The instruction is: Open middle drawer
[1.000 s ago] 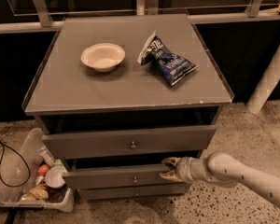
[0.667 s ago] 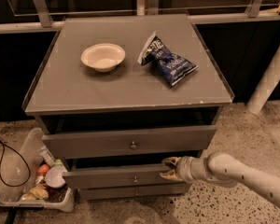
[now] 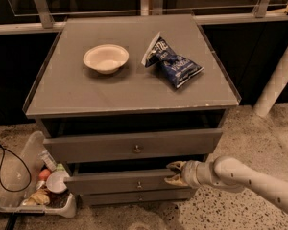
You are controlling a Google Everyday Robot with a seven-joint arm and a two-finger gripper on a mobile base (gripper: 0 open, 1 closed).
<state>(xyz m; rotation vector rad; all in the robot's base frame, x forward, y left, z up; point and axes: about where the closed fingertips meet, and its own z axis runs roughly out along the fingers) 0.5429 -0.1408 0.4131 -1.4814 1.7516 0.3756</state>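
Middle drawer point(image 3: 110, 182) sits directly left of the gripper point(image 3: 174, 173), its grey front running away from the fingertips toward the cabinet's left side. It already stands a little proud of the bottom drawer point(image 3: 115, 198) below it.

Far left of the gripper and slightly lower, a clear plastic bin point(image 3: 19, 176) of odds and ends rests on the floor beside the cabinet. Up and left of the gripper, on the cabinet top point(image 3: 86, 95), is a pale bowl point(image 3: 105, 58). Just left of the gripper, at about its height, is the drawer's small round metal knob point(image 3: 139, 184). The wider top drawer point(image 3: 86, 147) juts out directly above it. Well above the gripper, a blue chip bag point(image 3: 174, 61) lies on the cabinet top.

The gripper is at the right end of the middle drawer's upper edge. Its fingers point(image 3: 175, 166) are part-way apart, one seemingly behind the front panel and one before it. It therefore looks to be straddling that edge rather than the knob.

The drawer is rigid, so the front will not flex, and it should slide straight on its runners with moderate resistance. The knob is small and smooth, and likely slippery for wide pads. The panel's top lip gives a surer hold, though pulling from the right end could skew the drawer and make it bind.
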